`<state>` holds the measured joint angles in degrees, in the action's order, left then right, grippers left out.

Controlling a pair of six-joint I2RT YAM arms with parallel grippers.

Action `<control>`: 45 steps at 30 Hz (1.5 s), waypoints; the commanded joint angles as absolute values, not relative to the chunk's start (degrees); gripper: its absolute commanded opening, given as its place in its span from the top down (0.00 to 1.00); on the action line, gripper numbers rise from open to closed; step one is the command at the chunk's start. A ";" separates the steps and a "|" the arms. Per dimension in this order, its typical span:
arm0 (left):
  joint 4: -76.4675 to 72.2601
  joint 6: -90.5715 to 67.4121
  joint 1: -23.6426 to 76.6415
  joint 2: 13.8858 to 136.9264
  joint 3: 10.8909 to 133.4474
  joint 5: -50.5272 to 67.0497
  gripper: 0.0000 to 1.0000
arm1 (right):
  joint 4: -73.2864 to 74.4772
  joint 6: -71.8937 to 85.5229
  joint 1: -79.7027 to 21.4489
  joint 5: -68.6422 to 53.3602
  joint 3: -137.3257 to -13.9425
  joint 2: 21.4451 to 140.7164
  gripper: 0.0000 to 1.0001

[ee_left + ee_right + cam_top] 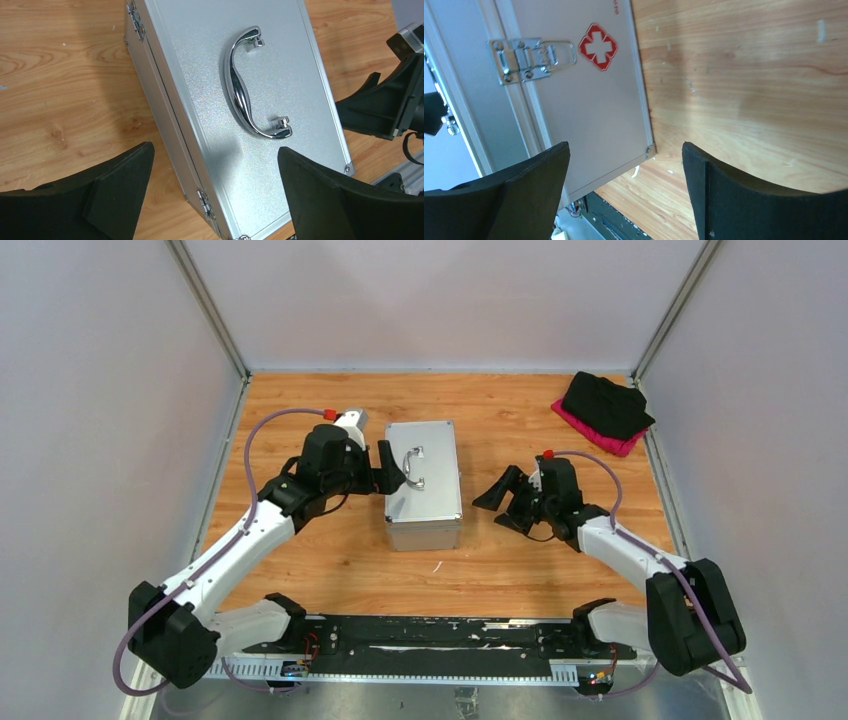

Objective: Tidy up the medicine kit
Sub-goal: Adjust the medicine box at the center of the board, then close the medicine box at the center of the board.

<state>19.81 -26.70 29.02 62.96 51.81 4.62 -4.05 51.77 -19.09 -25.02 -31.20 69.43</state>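
A closed silver aluminium medicine case [423,483] stands on its base in the middle of the wooden table, its chrome handle [414,466] on top. My left gripper [388,471] is open and empty at the case's left side; its wrist view shows the case top [280,150] and handle [245,90] between the spread fingers. My right gripper [505,500] is open and empty, a short way right of the case. Its wrist view shows the case's side with a red cross [597,46] and a shut latch [531,59].
A black and pink cloth bundle [606,410] lies at the back right corner. White walls enclose the table on three sides. A black rail [430,635] runs along the near edge between the arm bases.
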 commanded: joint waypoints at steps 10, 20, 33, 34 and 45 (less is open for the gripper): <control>19.63 -27.11 29.18 65.42 53.42 5.66 0.00 | -10.77 56.40 -29.84 -22.09 -31.60 72.30 0.13; 19.31 -26.04 29.18 66.90 53.33 9.26 0.00 | -8.61 60.90 -26.45 -7.17 -26.91 58.60 0.09; 17.49 -27.19 29.18 66.44 51.28 11.70 0.01 | -35.94 82.92 -28.56 5.83 -17.42 58.11 0.04; 17.41 -27.36 29.14 66.49 51.20 11.81 0.01 | -35.17 81.77 -28.64 6.59 -18.24 58.11 0.04; 17.71 -27.01 29.18 66.40 51.44 11.97 0.01 | -14.68 24.46 -28.65 11.45 -27.98 58.79 0.01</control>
<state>18.85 -27.05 29.02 66.87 51.72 10.35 -19.33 54.30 -28.05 9.17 -27.27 57.30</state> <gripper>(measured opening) 0.990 0.992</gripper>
